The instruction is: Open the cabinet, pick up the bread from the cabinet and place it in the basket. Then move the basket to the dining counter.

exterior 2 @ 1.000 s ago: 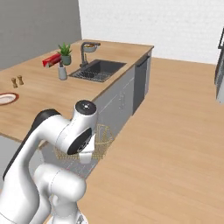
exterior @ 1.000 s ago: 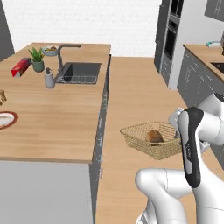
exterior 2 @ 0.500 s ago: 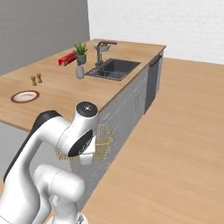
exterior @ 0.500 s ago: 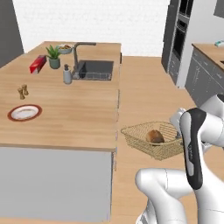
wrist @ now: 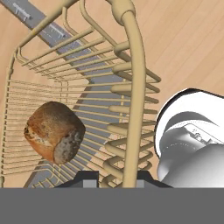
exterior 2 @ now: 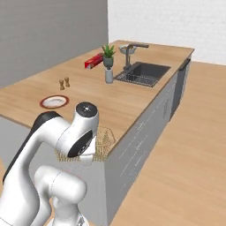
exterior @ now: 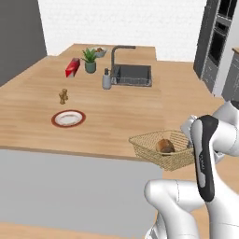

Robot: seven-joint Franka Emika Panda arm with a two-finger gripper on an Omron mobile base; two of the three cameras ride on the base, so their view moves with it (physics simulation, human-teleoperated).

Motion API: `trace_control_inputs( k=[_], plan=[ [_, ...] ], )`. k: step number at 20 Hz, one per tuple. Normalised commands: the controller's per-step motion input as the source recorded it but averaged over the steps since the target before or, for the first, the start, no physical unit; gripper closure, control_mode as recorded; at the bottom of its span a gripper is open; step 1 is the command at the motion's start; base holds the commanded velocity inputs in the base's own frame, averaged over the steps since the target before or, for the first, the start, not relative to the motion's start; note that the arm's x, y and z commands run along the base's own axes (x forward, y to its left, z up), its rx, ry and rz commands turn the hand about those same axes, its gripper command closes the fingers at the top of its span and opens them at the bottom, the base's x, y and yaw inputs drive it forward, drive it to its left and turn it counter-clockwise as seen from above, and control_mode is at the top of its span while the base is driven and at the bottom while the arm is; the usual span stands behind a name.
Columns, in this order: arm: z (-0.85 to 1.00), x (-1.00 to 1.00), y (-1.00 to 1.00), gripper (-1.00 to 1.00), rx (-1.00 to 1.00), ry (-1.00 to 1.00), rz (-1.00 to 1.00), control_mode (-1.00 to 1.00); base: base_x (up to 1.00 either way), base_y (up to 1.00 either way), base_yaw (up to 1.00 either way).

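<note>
Pincer (wrist: pixel 114 177) clamps basket (wrist: pixel 131 87) rim, bread (wrist: pixel 54 131) inside

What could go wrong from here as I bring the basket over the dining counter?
1. The jaws hold the basket by one rim wire only, as the hand view shows, so it could tilt or slip.
2. The bread lies loose inside the basket; a tilt might roll it out.
3. The basket hangs at the edge of the dining counter, partly off it; setting it down here could let it drop. Farther in, the plate stands nearby.
</note>
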Motion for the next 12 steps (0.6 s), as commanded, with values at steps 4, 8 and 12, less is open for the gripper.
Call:
trace_control_inputs(
  k=[4, 8, 12],
  plan=[
    [0.00, 0.00, 0.00, 1.00, 0.00, 0.00, 0.00, 1.00, 0.33, 0.86, 0.06],
    [0.00, 0.00, 0.00, 1.00, 0.00, 0.00, 0.00, 1.00, 0.30, 1.00, 0.01],
    [0.00, 0.00, 0.00, 1.00, 0.00, 0.00, 0.00, 1.00, 0.41, 1.00, 0.00]
  ],
)
